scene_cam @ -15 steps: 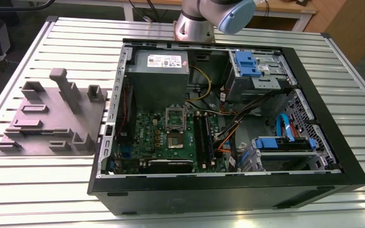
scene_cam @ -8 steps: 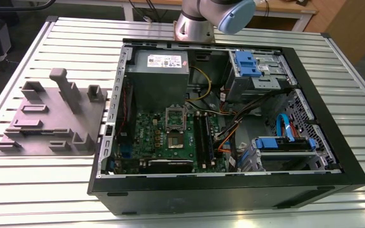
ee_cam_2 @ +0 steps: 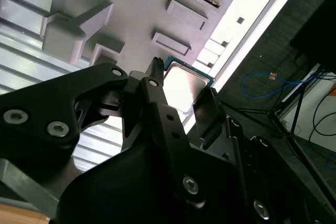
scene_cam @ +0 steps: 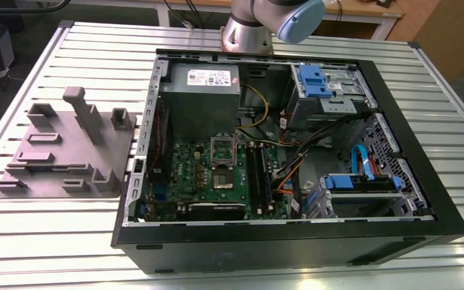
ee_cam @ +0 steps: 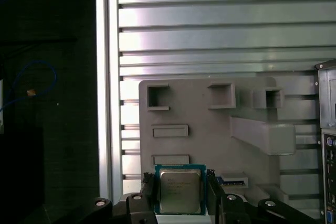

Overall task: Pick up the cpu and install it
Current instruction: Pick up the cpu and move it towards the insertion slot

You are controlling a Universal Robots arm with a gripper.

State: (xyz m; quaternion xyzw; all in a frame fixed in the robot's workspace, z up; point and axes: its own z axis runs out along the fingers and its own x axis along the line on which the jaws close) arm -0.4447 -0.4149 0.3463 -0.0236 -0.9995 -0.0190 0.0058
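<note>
The cpu [ee_cam: 180, 190], a small square chip with a shiny metal top and a green edge, sits between the black fingers [ee_cam: 148, 192] of my gripper [ee_cam: 180, 184], which is shut on it. It hangs well above the grey holder tray [ee_cam: 210, 135]. In the second wrist view the cpu [ee_cam_2: 185, 83] shows between the same two fingertips of the gripper [ee_cam_2: 184, 92]. In the exterior view the green motherboard [scene_cam: 215, 175] lies inside the open computer case [scene_cam: 296, 235], with its socket [scene_cam: 222, 176] uncovered and the socket's frame [scene_cam: 222, 145] flipped up.
The grey holder tray [scene_cam: 63, 151] with upright posts lies on the slatted metal table [scene_cam: 55, 241], at the exterior view's left of the case. Inside the case are a grey power supply [scene_cam: 203, 81], blue drive brackets [scene_cam: 313, 78], cables [scene_cam: 296, 163] and black RAM slots [scene_cam: 256, 169].
</note>
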